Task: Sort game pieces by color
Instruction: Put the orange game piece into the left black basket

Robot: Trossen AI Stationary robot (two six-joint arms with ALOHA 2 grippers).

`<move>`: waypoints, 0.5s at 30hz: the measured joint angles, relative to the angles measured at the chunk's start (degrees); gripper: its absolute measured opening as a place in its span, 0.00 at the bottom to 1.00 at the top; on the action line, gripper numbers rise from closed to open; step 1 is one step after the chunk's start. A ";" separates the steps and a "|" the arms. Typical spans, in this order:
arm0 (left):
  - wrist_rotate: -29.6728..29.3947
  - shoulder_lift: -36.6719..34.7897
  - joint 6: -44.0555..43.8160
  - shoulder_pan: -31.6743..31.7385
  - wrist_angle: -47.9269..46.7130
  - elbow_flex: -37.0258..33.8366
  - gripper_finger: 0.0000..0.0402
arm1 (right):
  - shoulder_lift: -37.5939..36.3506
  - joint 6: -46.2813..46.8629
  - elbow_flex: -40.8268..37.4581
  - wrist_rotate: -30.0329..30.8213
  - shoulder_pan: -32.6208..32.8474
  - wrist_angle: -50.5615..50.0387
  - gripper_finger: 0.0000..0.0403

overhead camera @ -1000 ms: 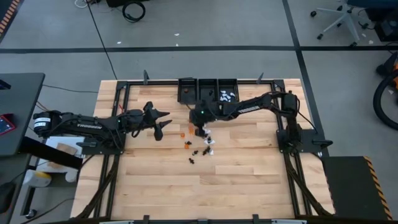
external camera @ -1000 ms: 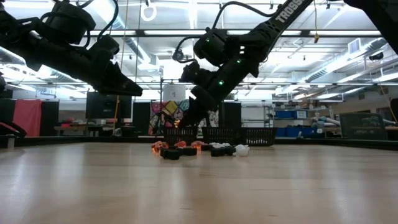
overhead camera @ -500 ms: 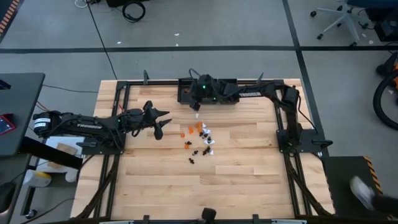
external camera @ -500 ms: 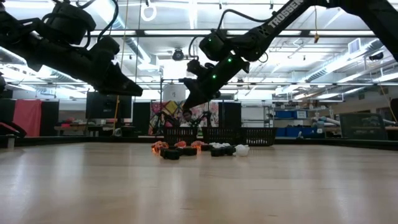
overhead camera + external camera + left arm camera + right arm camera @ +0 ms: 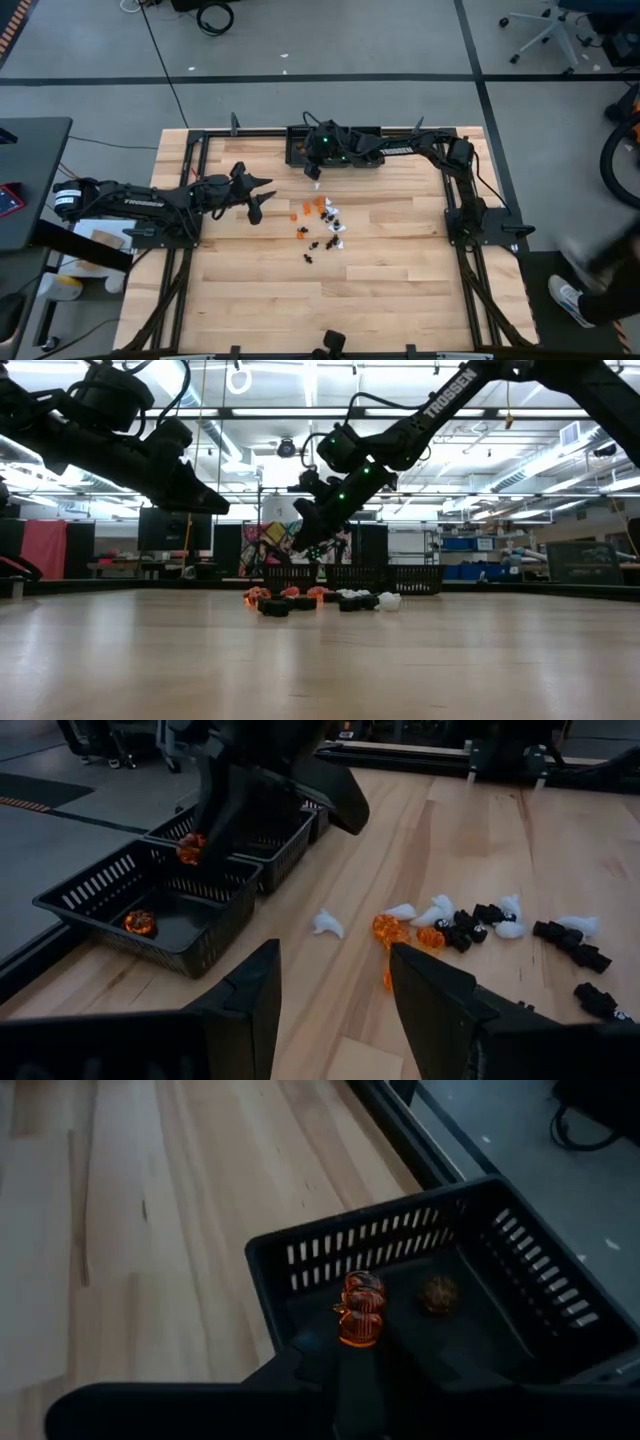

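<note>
Your right gripper (image 5: pixel 316 172) is at the top centre of the high view, over the leftmost bin (image 5: pixel 300 147) at the table's (image 5: pixel 400 290) far edge. In its wrist view an orange piece (image 5: pixel 360 1310) sits at the tips of its fingers, above the bin (image 5: pixel 520 1280) floor; the jaws are nearly together around it, but you cannot tell whether they grip it or have let go. A second orange piece (image 5: pixel 438 1293) lies on the bin floor just beside.

Your left gripper (image 5: pixel 262 200) hangs left of centre in the high view, above the table, jaws part open with nothing between them. Its wrist view shows its fingers (image 5: pixel 250 995) at the bottom of the frame.

The rest of the pieces (image 5: pixel 322 226) lie in a loose cluster at the centre of the table, orange, white and black mixed, to the right of your left gripper. The left wrist view shows them at right of centre (image 5: pixel 470 925), with one white piece (image 5: pixel 326 924) apart, nearer the bins.

A person's shoe (image 5: pixel 572 298) shows at the lower right of the high view.
</note>
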 joint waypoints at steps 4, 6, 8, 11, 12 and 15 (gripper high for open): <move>-0.01 0.28 -0.07 -0.01 -0.10 0.00 0.42 | 0.00 0.49 0.00 0.12 0.00 -0.94 0.17; -0.01 0.28 -0.11 -0.01 -0.19 0.00 0.42 | 0.00 0.49 0.00 -0.09 0.07 -1.86 0.17; -0.02 0.28 -0.14 -0.01 -0.17 0.00 0.42 | 0.00 0.49 0.00 -0.03 0.11 -2.62 0.17; -0.02 0.28 -0.12 -0.01 -0.16 0.00 0.42 | 0.00 0.40 0.00 -0.02 0.11 -3.40 0.18; -0.02 0.28 -0.07 -0.01 -0.18 0.00 0.42 | 0.00 0.40 0.00 -0.01 0.10 -3.33 0.19; -0.02 0.28 -0.07 -0.01 -0.19 0.00 0.42 | 0.00 0.37 0.00 -0.07 -0.18 -3.30 0.21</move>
